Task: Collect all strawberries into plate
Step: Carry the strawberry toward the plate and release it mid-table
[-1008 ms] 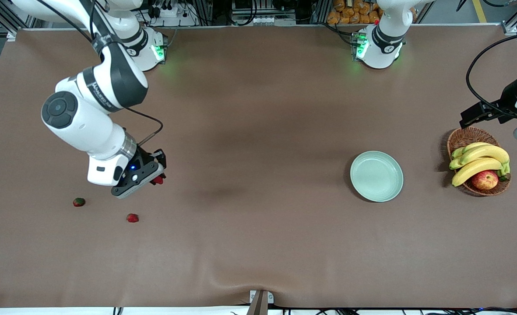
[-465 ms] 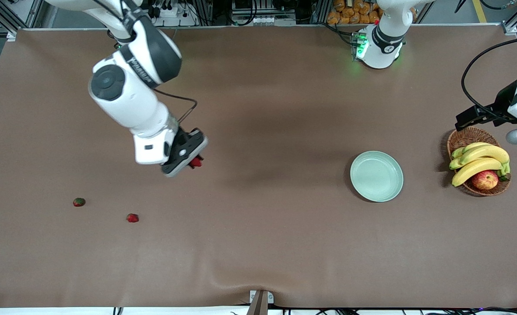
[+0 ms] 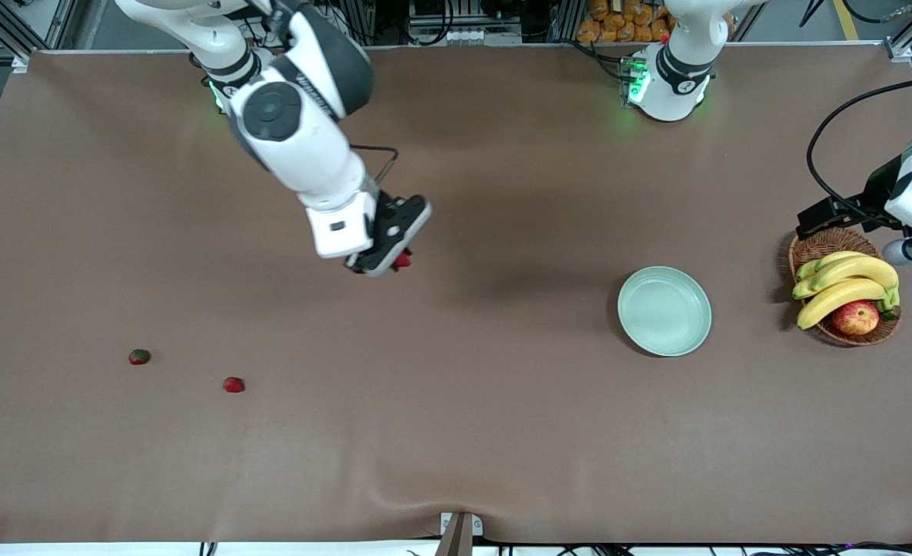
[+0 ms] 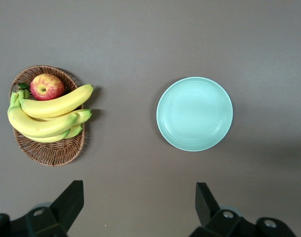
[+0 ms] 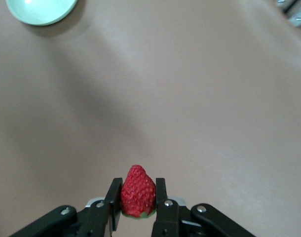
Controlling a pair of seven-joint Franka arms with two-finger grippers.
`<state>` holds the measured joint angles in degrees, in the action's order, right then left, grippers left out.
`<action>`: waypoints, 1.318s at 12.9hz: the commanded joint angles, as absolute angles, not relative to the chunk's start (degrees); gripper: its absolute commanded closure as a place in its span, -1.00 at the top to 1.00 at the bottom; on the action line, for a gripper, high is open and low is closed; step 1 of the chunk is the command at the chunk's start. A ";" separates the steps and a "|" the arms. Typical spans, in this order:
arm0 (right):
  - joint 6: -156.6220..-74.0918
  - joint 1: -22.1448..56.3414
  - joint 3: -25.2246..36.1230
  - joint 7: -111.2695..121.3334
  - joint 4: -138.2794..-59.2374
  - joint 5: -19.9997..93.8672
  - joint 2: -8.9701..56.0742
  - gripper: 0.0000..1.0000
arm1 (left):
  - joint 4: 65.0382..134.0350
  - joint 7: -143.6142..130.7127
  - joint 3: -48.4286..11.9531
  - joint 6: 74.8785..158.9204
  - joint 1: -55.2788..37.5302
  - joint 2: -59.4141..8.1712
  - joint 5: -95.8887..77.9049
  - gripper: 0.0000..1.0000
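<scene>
Two strawberries lie on the brown table (image 3: 456, 432) toward the right arm's end: one strawberry (image 3: 233, 384) nearer the front camera, a second strawberry (image 3: 139, 356) slightly farther. The plate (image 3: 664, 310) sits beside the wicker basket (image 3: 818, 245) toward the left arm's end. The right gripper (image 3: 398, 261) hangs over mid-table, clamped on a third strawberry (image 5: 138, 197); the left gripper (image 4: 139, 200) waits above the basket, fingers apart.

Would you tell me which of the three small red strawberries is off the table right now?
The strawberry pinched in the right gripper, over bare table. The other two strawberries lie on the table.
</scene>
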<state>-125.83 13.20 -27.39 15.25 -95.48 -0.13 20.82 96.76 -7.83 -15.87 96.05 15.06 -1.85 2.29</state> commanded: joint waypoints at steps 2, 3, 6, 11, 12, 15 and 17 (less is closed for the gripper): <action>-138.04 16.25 -27.07 15.73 -93.00 -1.67 35.03 -1.00 | 98.88 -7.91 -16.08 98.52 15.29 -1.23 2.29 1.00; -140.16 17.65 -26.90 15.47 -92.64 -3.50 37.16 -1.00 | 99.14 -7.82 -16.08 98.87 15.38 -1.23 2.29 1.00; -141.85 22.31 -23.92 15.29 -92.46 -5.36 39.81 -1.00 | 99.84 -7.47 -16.08 99.75 15.90 -1.32 2.46 1.00; -149.67 28.83 -18.11 15.29 -91.94 -5.01 44.29 -0.74 | 99.84 -7.47 -15.91 100.20 16.08 -2.11 2.46 1.00; -149.68 28.83 -18.02 15.29 -91.67 -5.18 44.73 -0.17 | 99.84 -7.47 -15.91 100.20 16.17 -2.11 2.46 1.00; -149.59 28.74 -17.93 15.29 -91.67 -5.19 44.83 1.00 | 99.76 -7.47 -15.91 100.28 16.26 -2.64 2.46 1.00; -149.50 28.04 -18.02 15.21 -91.67 -4.84 44.48 1.00 | 99.93 -7.47 -15.91 100.55 16.17 -2.81 2.46 1.00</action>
